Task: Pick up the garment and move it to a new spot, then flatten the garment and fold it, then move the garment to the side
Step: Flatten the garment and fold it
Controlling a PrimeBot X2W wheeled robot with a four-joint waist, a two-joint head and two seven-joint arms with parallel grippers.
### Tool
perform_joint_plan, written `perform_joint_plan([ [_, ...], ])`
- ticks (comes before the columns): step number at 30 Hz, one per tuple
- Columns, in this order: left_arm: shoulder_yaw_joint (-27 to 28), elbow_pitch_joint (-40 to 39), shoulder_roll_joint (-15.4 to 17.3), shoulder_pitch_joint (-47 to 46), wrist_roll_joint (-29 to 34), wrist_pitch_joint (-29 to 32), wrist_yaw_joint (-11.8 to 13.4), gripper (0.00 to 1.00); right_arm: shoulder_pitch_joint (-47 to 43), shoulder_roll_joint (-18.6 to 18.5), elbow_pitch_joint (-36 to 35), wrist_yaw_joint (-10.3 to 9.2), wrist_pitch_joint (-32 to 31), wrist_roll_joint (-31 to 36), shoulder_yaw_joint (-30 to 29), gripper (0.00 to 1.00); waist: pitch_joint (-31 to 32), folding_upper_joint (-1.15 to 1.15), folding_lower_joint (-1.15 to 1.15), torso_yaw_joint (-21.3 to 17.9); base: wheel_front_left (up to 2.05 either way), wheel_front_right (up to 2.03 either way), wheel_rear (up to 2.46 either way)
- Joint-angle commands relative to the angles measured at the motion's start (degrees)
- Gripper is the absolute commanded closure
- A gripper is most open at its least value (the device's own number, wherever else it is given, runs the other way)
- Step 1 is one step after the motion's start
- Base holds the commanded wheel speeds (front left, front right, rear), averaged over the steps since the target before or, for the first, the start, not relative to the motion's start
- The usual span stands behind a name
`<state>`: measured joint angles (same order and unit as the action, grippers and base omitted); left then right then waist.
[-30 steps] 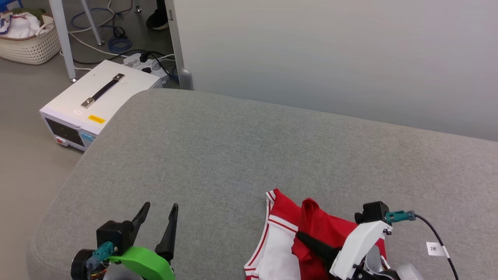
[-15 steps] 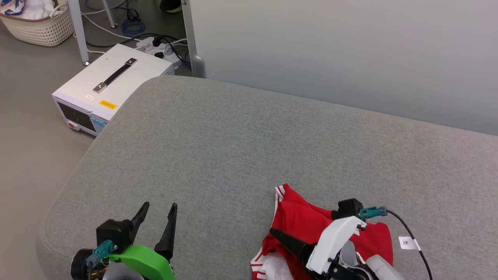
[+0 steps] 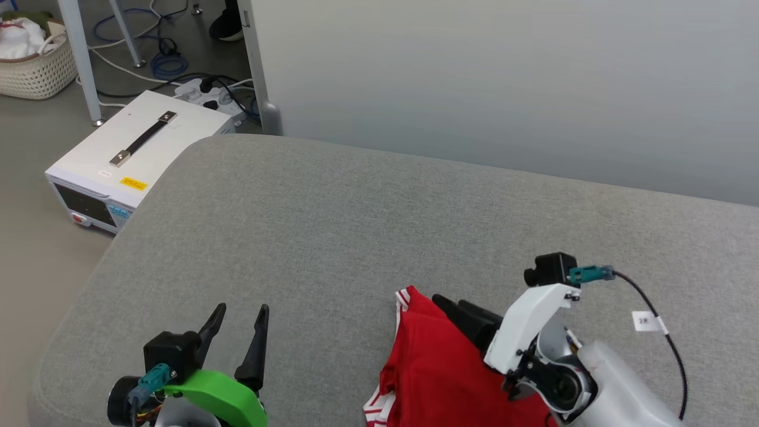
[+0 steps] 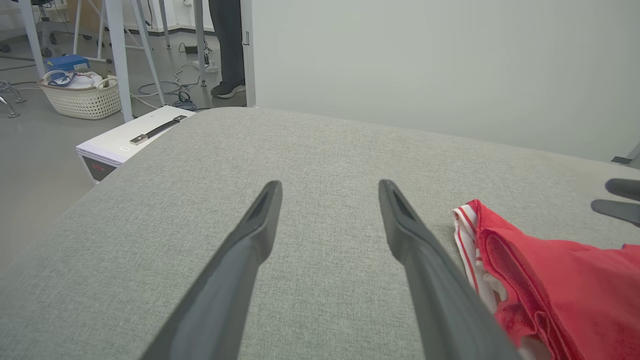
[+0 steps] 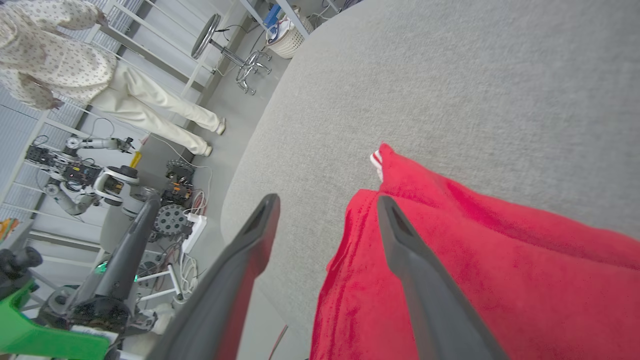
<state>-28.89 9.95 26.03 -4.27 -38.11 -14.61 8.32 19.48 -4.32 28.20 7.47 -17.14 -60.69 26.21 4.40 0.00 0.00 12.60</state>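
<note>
The right hand (image 3: 453,305) hangs just over the shirt (image 3: 439,367) with its two dark fingers spread wide and nothing between them. In the right wrist view the fingertips straddle the shirt's side edge, one over red cloth and one over bare grey fabric. No cloth is pinched; I cannot tell whether the fingers' undersides brush it.

The shirt lies folded into a compact red packet on the bench (image 3: 356,225), close to the front edge on the robot's right. A corner of red-and-white striped trim points away from the robot, and a strip of white shows along the packet's left side. It is folded over in layers, not spread, and no lettering shows.

The left hand (image 3: 242,309) is also spread wide and holds nothing. It hovers over bare bench to the left of the shirt, apart from it, fingers aimed forward.

By my reading, this is the end of a fold: the right hand has just folded the cloth over and let go. Both hands being wide suits the next step, the right hand drawing away from the folded shirt. The packet sits near the front edge, so a careless tug could drag cloth off.
</note>
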Motion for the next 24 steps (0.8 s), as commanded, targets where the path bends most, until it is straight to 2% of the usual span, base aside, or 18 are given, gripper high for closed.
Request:
perform_joint_plan([
  [1,0.39,-0.45,-0.33,-0.19,0.35,-0.31,0.13,0.00,1.42,-1.94,-1.91,0.02,0.25,4.03,-0.83,0.00,0.47,0.00,0.00,-1.24,0.00,0.00,0.00],
  [4,0.92,-1.17,-0.61,0.02,0.85,-0.34,0.00,0.00,1.55,-6.48,-6.93,0.02,1.47,15.07,-2.85,0.00,0.47,0.00,0.00,-2.38,0.00,0.00,0.00],
  [8,2.12,-2.70,-1.52,0.00,1.92,-0.37,-0.41,0.00,-0.36,-10.62,-14.58,0.02,2.72,26.19,-7.78,0.00,0.16,0.00,0.00,-3.56,0.00,0.00,0.00],
  [12,3.52,-4.19,-2.64,0.13,3.69,-0.38,-1.35,0.00,-3.84,-12.95,-21.44,0.02,4.83,36.23,-13.45,0.00,-0.38,0.00,0.00,-4.52,0.00,0.00,0.00],
  [18,6.13,-5.69,-4.80,0.95,6.56,-0.38,-2.95,0.00,-11.69,-13.16,-28.91,0.02,11.04,44.69,-21.45,0.00,-1.12,0.00,0.00,-5.91,0.00,0.00,0.00],
  [24,7.18,-5.52,-6.32,1.67,10.17,-0.39,-4.41,0.00,-19.71,-8.77,-31.71,0.02,17.04,47.33,-28.60,0.00,-1.51,0.00,0.00,-6.85,0.00,0.00,0.00],
])
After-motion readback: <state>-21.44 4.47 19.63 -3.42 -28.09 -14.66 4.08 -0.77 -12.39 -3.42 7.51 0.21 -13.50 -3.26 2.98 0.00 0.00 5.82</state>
